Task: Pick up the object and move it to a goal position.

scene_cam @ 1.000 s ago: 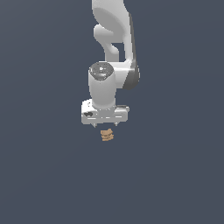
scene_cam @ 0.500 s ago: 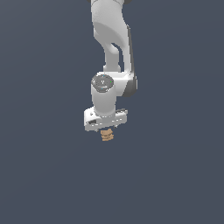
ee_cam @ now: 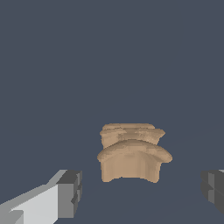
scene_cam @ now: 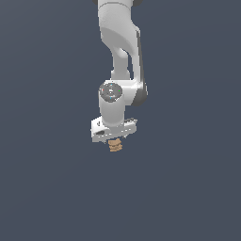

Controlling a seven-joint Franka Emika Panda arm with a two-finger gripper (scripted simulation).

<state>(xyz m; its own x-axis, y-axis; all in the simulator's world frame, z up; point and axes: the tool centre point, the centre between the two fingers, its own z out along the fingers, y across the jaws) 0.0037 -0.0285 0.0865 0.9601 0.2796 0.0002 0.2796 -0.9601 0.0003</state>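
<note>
directly beneath the gripper (scene_cam: 113,139) sits the object (ee_cam: 132,153), a tan ridged lump resting on the dark bench (scene_cam: 188,188). wrist view shows it between the two fingertips (ee_cam: 70,193), which stand spread wide and clear of it on either side. step in hand, by judgement: final descent before grasp. next move calls for lowering slightly, then closing squarely on the lump.

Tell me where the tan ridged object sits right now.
In the exterior view the object lies just below the gripper; the wrist view shows it between the open fingers, touching neither.
</note>
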